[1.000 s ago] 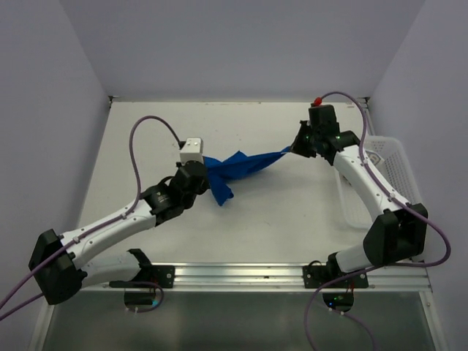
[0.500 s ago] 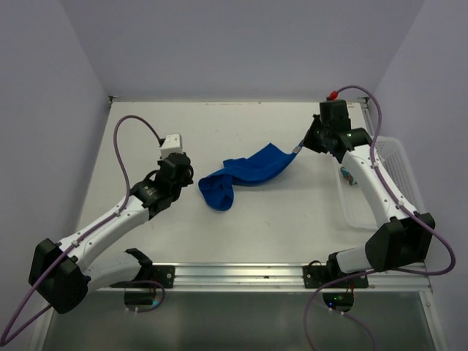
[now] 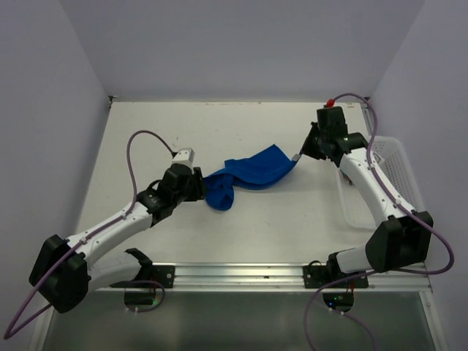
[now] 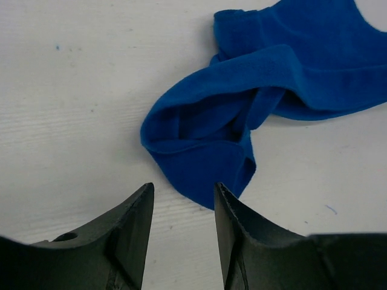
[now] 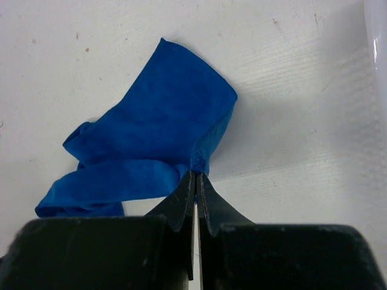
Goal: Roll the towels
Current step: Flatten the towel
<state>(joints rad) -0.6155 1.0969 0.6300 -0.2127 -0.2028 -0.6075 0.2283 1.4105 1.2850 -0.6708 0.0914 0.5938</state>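
A bright blue towel (image 3: 252,172) lies crumpled in a long, twisted strip on the white bench (image 3: 219,124), well to the left of a white mesh basket (image 3: 401,170). The end nearer the basket is pinched by one corner between the closed jaws of the right arm (image 3: 365,179). The end farther from the basket is bunched into a loose fold. The jaws of the left arm (image 3: 121,223) are held apart and empty just short of it, touching nothing. The step in hand is judged to be spreading the cloth out, with nothing rolled yet. For the next move, the bunched end would need to be gripped at a corner and drawn away from the basket until the cloth lies flat.
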